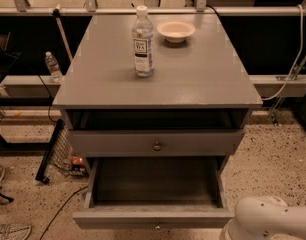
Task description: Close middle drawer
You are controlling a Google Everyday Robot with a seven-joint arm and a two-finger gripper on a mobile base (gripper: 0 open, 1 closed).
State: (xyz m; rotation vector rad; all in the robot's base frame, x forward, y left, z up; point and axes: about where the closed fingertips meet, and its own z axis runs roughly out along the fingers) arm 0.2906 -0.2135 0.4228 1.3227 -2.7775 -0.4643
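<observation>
The middle drawer (153, 217) is pulled far out of the grey cabinet (158, 79). Its inside (155, 181) is empty, and its small round knob (157, 226) sits at the centre of the front, at the bottom edge of the view. Above it is the top drawer (155, 143) with its own knob, a dark gap over its front. The lowest drawer is hidden under the open one. My gripper is out of view. Only a white rounded part of my arm (270, 219) shows at the bottom right, just right of the open drawer's front corner.
A water bottle (143, 41) and a small white bowl (176, 31) stand on the cabinet top. On the speckled floor at left are a black frame (50, 151), a cable and shoes; a second bottle (53, 66) stands on a grey beam. Metal rails run behind.
</observation>
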